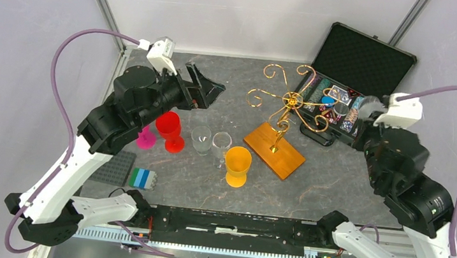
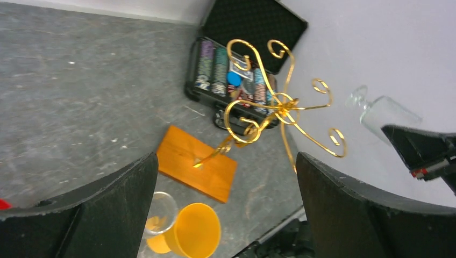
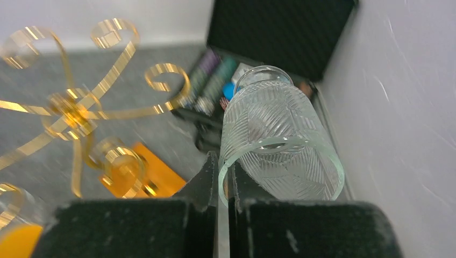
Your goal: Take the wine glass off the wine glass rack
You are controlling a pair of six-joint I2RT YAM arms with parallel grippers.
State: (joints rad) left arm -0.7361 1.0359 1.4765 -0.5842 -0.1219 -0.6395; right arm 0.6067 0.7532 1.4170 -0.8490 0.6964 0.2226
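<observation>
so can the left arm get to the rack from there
Probably yes. The left gripper is open and points straight at the rack, with only bare table in between, so nothing seems to block the way.

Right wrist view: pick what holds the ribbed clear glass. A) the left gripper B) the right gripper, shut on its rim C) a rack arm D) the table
B: the right gripper pinches the rim of the glass, apart from the rack; the left gripper is open and empty.

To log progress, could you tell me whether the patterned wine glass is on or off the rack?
Off: the right gripper pinches the wine glass by its rim, apart from the rack.
</observation>
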